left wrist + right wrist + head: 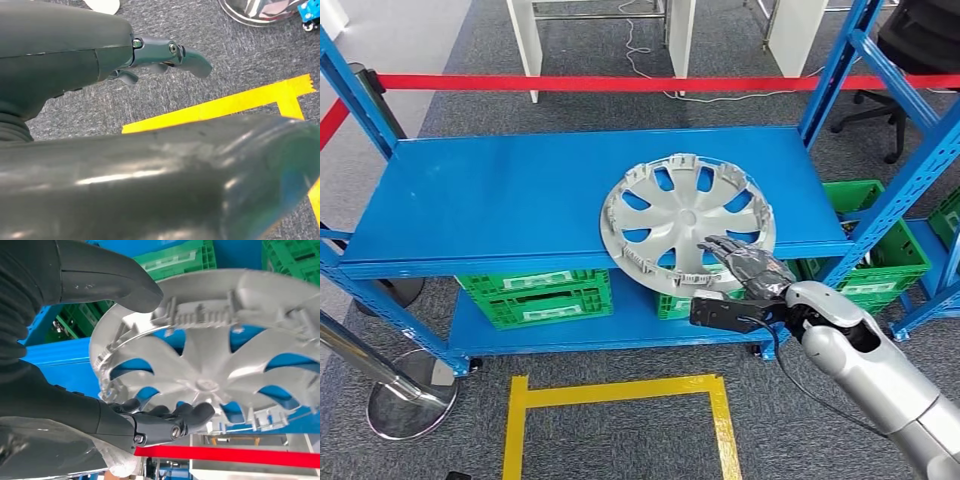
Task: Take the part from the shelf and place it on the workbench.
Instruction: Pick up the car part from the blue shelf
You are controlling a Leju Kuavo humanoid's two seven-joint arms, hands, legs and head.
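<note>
I see the silver wheel cover [687, 222] on the blue shelf's [486, 200] top deck, near edge overhanging the front. R hand [743, 270] is open at that rim (fingers extended, not yet gripping). L hand [166, 55] hangs over carpet w/ fingers loosely apart, holding nothing.

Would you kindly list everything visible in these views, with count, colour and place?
Wheel cover: one, silver, on the upper shelf board, overhanging its front edge.
Shelf rack: one, blue, with upper and lower boards.
Crates: at least three, green, on the lower board and to the right of the rack.
Barrier tape: one, red, stretched behind the rack.
Floor marking: one, yellow, on the grey carpet before the rack.
Barrier post base: one, shiny metal, on the floor at left.
Right hand: dark, open at the wheel cover's near rim, not yet gripping it.
Left hand: dark, hanging over the carpet, holding nothing.
</note>
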